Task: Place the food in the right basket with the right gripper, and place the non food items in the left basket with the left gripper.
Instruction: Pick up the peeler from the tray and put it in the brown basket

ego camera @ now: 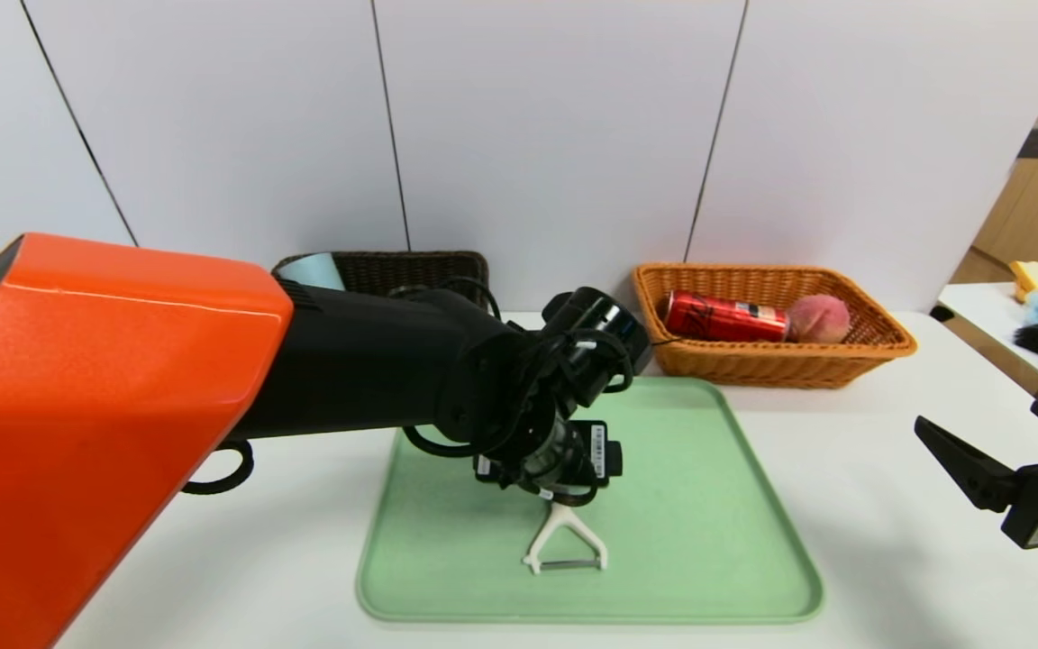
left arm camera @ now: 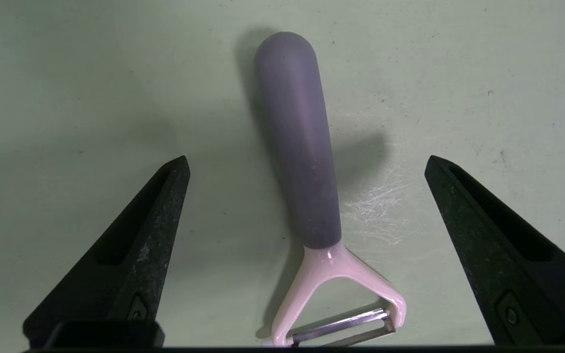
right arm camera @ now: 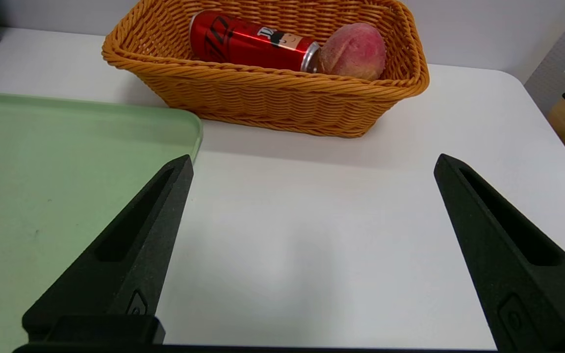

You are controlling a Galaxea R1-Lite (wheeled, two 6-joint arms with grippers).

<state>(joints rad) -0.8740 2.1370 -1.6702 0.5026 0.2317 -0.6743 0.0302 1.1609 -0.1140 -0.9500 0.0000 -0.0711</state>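
Peeler (left arm camera: 307, 186), grey handle, pink head: lying flat on the green tray (ego camera: 708, 541).
Left pincer (left arm camera: 307, 164) spread wide, astride the handle, not touching. Right pincer (right arm camera: 312, 162) wide, empty, over the counter (right arm camera: 312, 245); orange basket (right arm camera: 272, 93) holds red can (right arm camera: 250, 41) and peach (right arm camera: 353, 51).

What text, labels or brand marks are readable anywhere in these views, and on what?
Red can in the orange basket: black lettering and a small cartoon figure, not legible as words.
White stickers on the left arm's wrist: print too small to read.
Peeler, green tray, peach: no text.
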